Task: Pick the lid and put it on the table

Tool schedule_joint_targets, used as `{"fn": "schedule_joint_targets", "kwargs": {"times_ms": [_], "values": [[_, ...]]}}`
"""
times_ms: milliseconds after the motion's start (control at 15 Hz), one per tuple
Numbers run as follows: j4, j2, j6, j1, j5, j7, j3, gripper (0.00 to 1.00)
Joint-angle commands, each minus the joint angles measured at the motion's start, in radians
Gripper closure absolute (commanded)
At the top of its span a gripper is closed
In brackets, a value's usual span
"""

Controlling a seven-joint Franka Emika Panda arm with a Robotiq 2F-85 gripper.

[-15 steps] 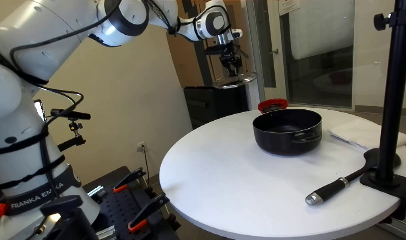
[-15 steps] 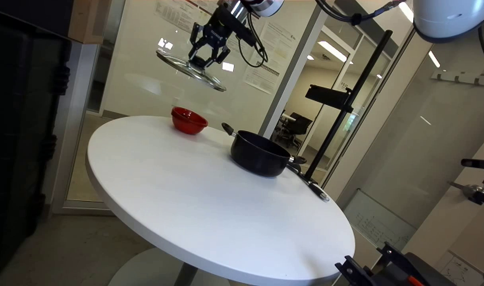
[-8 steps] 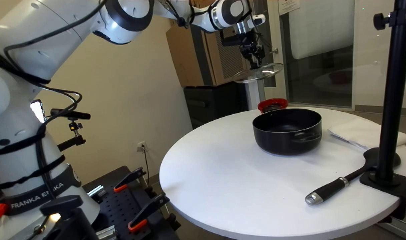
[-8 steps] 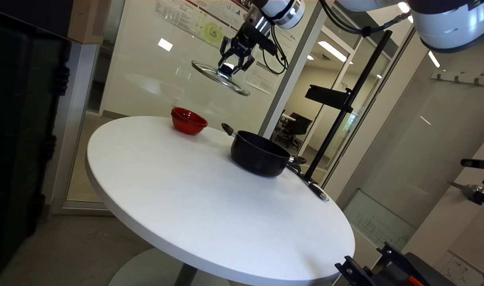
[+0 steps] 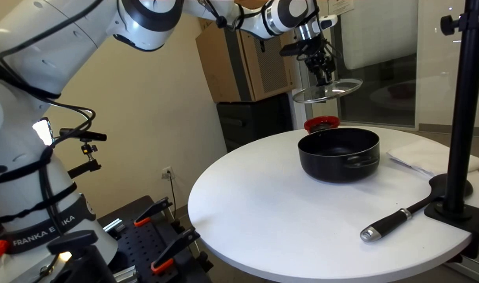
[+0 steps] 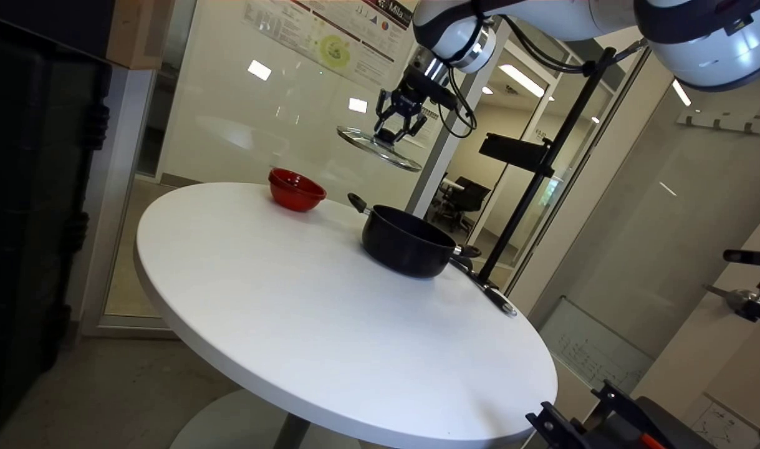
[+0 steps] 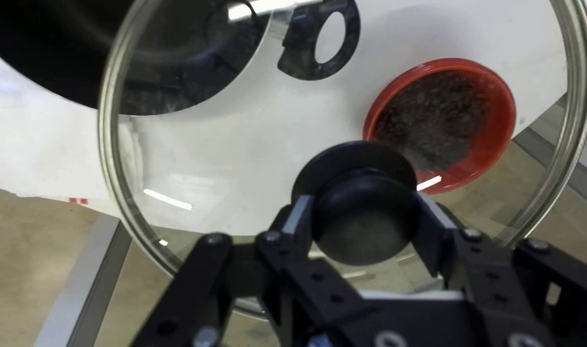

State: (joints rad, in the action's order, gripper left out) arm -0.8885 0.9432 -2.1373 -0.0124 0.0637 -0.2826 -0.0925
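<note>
Currently the lid [image 6: 380, 151] hangs in the air, clear of the tabletop [image 6: 330, 324] and higher than the black pot [image 6: 411, 244] and red bowl [image 6: 295, 192] in both exterior views. Hand [image 7: 366, 214] is clamped on its dark centre knob [image 7: 365, 236], a pad [image 7: 298, 216] to either side. Handling, by judgement: clear glass with a metal rim [image 7: 109, 111], so stiff, fairly weighty for its thinness, and breakable if knocked. Knob looks smooth and rounded; lid could pivot there if one edge touches down first. Right place to hold: the knob, squarely between the pads; rim looks slick and awkward to pinch. Next should call for a level, slow descent, loosening only once the rim rests.
</note>
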Motion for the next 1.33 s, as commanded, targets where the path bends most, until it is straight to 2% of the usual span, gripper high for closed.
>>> {"fn": "schedule_joint_targets", "kwargs": {"times_ms": [0,800,1267], "values": [[-0.090,-0.056,-0.062,-0.013,-0.002,-0.075,-0.040,0.73],[-0.603,-0.285,-0.246,0.013,-0.020,-0.119,-0.072,0.73],[-0.797,-0.380,-0.339,0.027,-0.033,-0.179,-0.113,0.73]]}}
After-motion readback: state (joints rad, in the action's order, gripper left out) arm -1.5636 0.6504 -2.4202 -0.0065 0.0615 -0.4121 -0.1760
